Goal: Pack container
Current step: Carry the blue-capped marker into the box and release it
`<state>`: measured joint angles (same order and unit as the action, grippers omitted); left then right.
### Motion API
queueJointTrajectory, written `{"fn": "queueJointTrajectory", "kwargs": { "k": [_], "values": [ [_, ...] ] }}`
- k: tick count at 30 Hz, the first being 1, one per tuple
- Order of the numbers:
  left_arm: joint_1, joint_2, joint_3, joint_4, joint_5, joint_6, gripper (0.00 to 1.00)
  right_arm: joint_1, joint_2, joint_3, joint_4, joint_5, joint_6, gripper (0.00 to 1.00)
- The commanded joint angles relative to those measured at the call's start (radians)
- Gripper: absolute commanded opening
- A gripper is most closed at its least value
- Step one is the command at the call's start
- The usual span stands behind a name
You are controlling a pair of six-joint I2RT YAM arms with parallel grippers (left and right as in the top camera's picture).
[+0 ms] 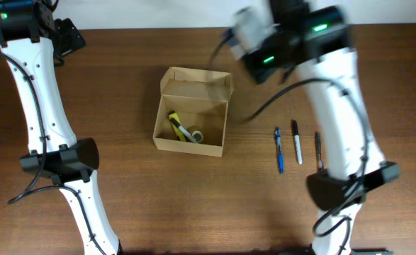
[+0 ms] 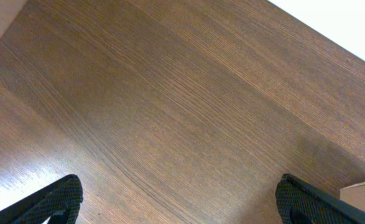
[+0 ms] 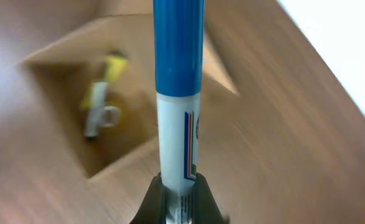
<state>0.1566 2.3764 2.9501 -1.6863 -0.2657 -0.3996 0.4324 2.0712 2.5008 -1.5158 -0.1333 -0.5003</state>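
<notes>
Blue-capped marker (image 3: 179,124) pinched in right pincer (image 3: 181,190), open container (image 1: 190,146) nearby, left pincer (image 2: 179,194) spread

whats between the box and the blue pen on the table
Only bare table; nothing lies between the box and the blue pen in the overhead view. A black cable hangs nearby.

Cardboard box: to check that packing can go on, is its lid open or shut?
Open. The overhead view shows the cardboard box with its flap lid folded back and a yellow-capped item lying inside.
</notes>
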Motion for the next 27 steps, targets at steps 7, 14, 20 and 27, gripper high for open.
{"fn": "queueJointTrajectory", "kwargs": {
  "k": [7, 14, 20, 27],
  "values": [
    [0.001, -0.028, 0.003, -0.001, 0.000, 0.012, 1.00, 0.190, 0.127, -0.074, 0.037, 0.074, -0.271, 0.04],
    [0.001, -0.028, 0.003, -0.001, 0.000, 0.012, 1.00, 0.189, 0.258, -0.119, 0.066, 0.057, -0.270, 0.04],
    [0.001, -0.028, 0.003, -0.001, 0.000, 0.012, 1.00, 0.189, 0.357, -0.130, 0.081, 0.002, -0.250, 0.04],
    [0.001, -0.028, 0.003, -0.001, 0.000, 0.012, 1.00, 0.189, 0.423, -0.132, 0.120, 0.002, -0.198, 0.04]
  ]
}}
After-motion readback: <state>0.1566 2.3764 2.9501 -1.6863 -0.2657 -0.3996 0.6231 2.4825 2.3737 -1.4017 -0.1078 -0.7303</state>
